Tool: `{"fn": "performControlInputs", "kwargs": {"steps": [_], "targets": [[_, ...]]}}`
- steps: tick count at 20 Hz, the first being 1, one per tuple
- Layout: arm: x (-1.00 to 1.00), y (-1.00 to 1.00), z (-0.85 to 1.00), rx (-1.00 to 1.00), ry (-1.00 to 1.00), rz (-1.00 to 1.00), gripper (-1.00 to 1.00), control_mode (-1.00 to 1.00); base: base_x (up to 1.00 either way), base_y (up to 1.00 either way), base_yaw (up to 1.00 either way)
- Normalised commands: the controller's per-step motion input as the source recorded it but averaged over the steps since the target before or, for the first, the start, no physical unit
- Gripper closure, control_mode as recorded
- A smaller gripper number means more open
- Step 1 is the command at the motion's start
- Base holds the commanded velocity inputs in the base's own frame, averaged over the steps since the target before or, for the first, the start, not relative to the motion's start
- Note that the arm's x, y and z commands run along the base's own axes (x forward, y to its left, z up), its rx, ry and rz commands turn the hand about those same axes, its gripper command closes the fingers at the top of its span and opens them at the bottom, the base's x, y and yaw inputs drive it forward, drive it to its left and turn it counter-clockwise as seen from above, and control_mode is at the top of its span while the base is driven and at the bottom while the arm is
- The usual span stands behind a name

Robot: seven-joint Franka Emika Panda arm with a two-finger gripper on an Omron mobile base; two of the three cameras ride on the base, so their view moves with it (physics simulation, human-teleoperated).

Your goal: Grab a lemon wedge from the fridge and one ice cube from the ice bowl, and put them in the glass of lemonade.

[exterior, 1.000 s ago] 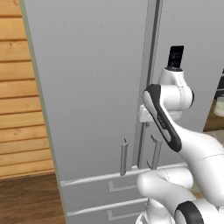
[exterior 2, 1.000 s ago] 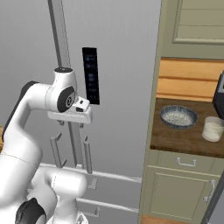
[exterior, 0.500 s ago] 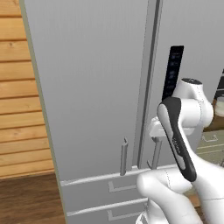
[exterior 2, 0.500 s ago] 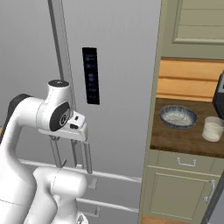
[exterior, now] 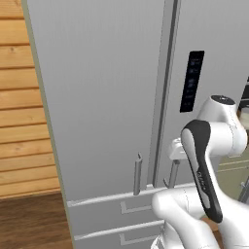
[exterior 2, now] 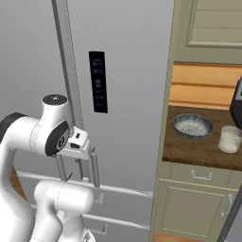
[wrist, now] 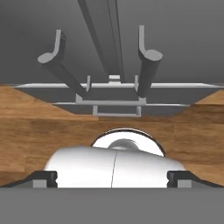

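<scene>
Fridge shut tight, both doors closed, so no telling where the lemon wedge sits. Two slim handles hanging just ahead of the gripper, jaws spread wide, nothing in them. Dark control panel up on the right door. Off to the right on the wooden desk: ice bowl with the glass of lemonade just beside it, green cabinets underneath.
</scene>
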Motion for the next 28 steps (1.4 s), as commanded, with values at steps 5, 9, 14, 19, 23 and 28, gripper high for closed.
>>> {"fn": "performControlInputs", "kwargs": {"steps": [5,9,14,19,23,28], "targets": [[0.0,0.0,0.17,0.0,0.0,0.0,-1.0,-1.0,0.0,0.0,0.0],[0.0,0.0,0.16,0.0,0.0,0.0,-1.0,-1.0,0.0,0.0,0.0],[-0.09,0.0,0.03,0.0,0.0,0.0,-1.0,-1.0,0.0,0.0,0.0],[-0.4,-0.03,0.0,0.0,0.0,0.0,-1.0,-1.0,0.0,0.0,0.0],[0.0,0.0,0.0,0.0,0.0,0.0,-1.0,1.0,-0.62,-0.07,0.0],[0.0,0.0,0.0,0.0,0.0,0.0,-1.0,1.0,-0.6,-0.02,0.0]]}}
